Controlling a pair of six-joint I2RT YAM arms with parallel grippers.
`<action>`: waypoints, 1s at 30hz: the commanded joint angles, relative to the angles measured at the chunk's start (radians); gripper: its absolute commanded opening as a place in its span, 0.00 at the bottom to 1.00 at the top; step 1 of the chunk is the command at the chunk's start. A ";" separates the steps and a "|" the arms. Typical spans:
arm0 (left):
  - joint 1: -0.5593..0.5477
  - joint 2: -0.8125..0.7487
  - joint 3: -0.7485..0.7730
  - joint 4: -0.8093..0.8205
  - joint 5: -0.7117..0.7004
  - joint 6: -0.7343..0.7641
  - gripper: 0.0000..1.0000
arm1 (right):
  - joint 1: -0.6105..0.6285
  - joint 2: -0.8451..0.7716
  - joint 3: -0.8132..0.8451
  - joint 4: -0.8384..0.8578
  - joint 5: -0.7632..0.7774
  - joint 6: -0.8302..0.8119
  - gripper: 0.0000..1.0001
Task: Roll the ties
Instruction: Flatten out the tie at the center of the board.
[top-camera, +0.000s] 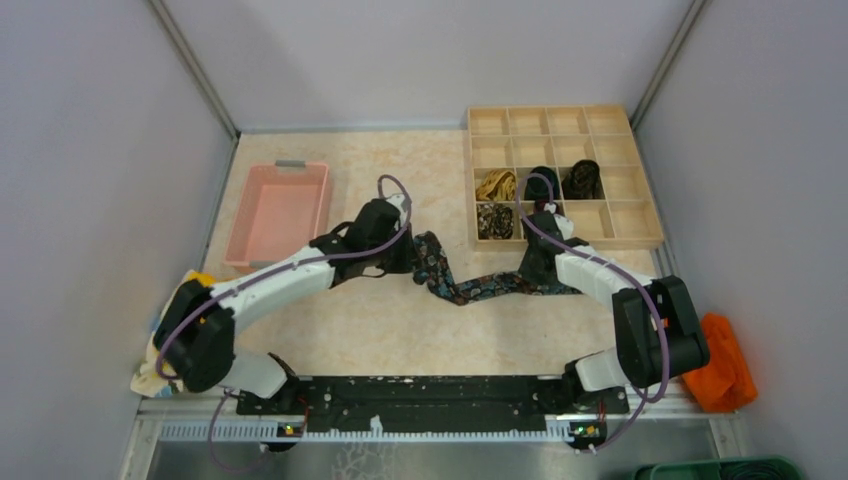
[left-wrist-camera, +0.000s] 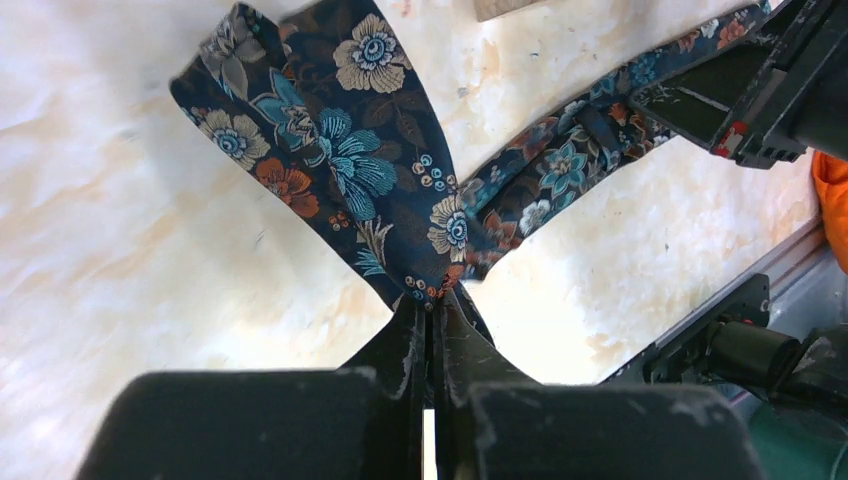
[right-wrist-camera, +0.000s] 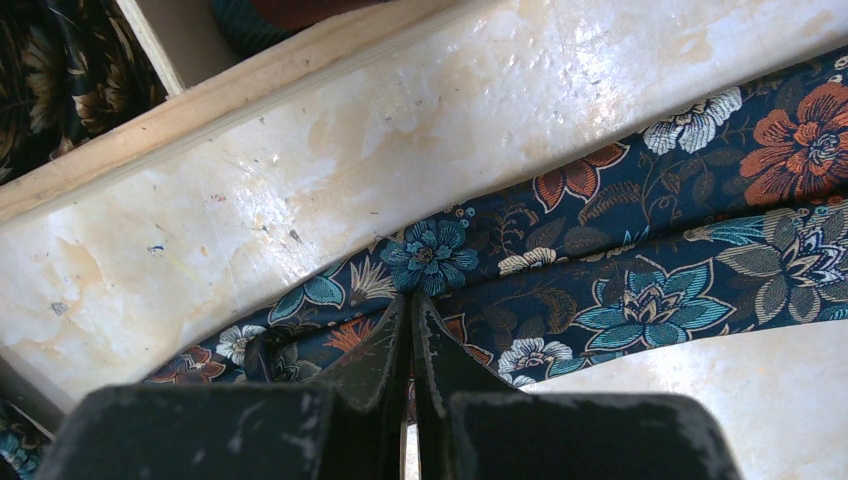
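Note:
A long dark floral tie lies across the middle of the table, folded into a V. My left gripper is shut on it at the fold near its wide end; in the left wrist view the cloth pinches into the closed fingertips of my left gripper. My right gripper is shut on another part of the same tie, with my right gripper tips closed on two overlapping layers. Several rolled ties, one gold and one black-green, sit in the wooden tray.
A pink bin stands at the back left. An orange cloth lies at the right edge and a yellow cloth by the left arm's base. The tray's wooden rim runs just beyond my right gripper.

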 joint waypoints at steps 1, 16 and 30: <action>-0.003 -0.177 -0.044 -0.311 -0.164 0.024 0.00 | -0.018 0.082 -0.076 -0.099 0.022 -0.025 0.00; -0.004 -0.738 -0.094 -0.747 -0.132 -0.094 0.00 | -0.019 0.082 -0.075 -0.094 0.025 -0.031 0.00; -0.004 -0.959 -0.095 -0.980 -0.119 -0.117 0.56 | -0.019 0.080 -0.077 -0.093 0.022 -0.031 0.00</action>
